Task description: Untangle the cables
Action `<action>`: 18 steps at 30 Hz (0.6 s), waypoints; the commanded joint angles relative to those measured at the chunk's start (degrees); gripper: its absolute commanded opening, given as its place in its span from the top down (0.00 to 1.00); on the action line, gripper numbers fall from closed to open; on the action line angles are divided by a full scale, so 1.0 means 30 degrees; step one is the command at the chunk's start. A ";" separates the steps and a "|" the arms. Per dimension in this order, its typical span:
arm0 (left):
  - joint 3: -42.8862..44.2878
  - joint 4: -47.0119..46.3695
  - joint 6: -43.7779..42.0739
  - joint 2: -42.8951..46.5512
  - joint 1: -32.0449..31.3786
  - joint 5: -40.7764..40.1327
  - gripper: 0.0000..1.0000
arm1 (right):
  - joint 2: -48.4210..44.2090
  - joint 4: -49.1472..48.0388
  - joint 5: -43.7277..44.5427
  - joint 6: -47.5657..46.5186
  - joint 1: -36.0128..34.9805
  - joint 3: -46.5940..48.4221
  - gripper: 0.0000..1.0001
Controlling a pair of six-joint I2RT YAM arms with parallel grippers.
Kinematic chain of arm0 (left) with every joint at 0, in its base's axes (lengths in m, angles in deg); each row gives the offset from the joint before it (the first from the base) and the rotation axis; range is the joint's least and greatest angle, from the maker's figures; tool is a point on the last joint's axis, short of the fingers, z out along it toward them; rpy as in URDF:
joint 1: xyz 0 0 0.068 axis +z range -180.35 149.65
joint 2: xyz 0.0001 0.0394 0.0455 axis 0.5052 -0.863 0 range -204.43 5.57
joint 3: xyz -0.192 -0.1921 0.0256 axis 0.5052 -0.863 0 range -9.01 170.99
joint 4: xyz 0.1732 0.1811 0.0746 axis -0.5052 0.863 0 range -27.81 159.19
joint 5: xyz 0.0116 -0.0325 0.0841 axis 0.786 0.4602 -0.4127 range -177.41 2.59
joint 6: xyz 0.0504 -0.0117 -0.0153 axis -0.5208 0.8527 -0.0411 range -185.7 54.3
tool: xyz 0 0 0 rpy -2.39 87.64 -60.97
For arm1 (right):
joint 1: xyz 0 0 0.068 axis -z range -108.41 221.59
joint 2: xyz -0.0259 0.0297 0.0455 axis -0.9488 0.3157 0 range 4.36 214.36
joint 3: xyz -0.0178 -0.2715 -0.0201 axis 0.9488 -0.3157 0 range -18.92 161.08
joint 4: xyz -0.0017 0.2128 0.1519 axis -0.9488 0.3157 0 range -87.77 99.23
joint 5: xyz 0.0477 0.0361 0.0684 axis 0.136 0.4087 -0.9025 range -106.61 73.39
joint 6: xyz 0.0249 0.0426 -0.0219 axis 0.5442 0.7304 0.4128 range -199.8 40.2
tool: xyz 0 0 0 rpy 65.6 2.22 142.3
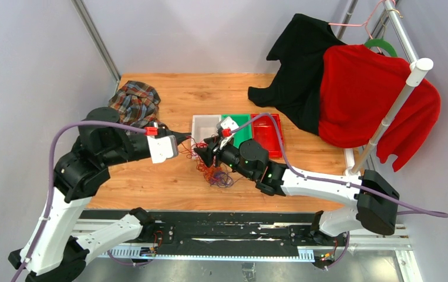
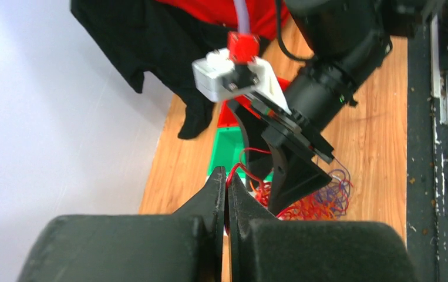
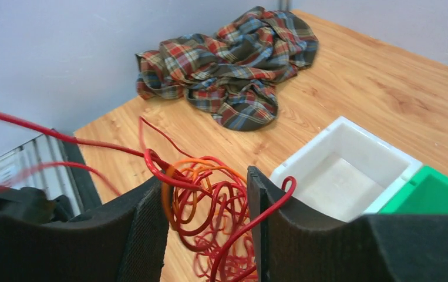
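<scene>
High overhead view down onto the whole table (image 1: pixel 209 88), plus two close, opposed wrist views, all with the cables (image 1: pixel 215 174).

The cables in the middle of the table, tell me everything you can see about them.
The cables are thin glossy wires, red, orange and purple, knotted into one loose looping heap on the wooden table. The open right gripper straddles the heap, loops between its fingers. A red strand runs from it to the shut left gripper, which seems to pinch it.
</scene>
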 commanded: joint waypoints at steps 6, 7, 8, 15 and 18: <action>0.3213 -0.0456 0.0002 -0.0551 -0.0152 -0.2412 1.00 | -0.0093 -0.4292 0.3143 0.0882 -0.1154 -0.4915 0.45; 0.3394 -0.0464 -0.0452 -0.0634 -0.0136 -0.3000 1.00 | -0.0275 -0.4444 0.3234 0.1086 -0.1252 -0.5492 0.45; 0.3549 -0.0487 -0.0875 -0.0696 -0.0159 -0.3520 1.00 | -0.0462 -0.4588 0.3308 0.1228 -0.1349 -0.5981 0.45; 0.5025 -0.1102 -0.1440 -0.1238 -0.0153 -0.5158 1.00 | -0.0585 -0.3900 0.4494 0.1809 -0.1635 -0.7636 0.46; 0.6240 -0.1461 -0.1242 -0.1676 -0.0137 -0.5820 1.00 | 0.0056 -0.3790 0.4853 0.2039 -0.1635 -0.7678 0.45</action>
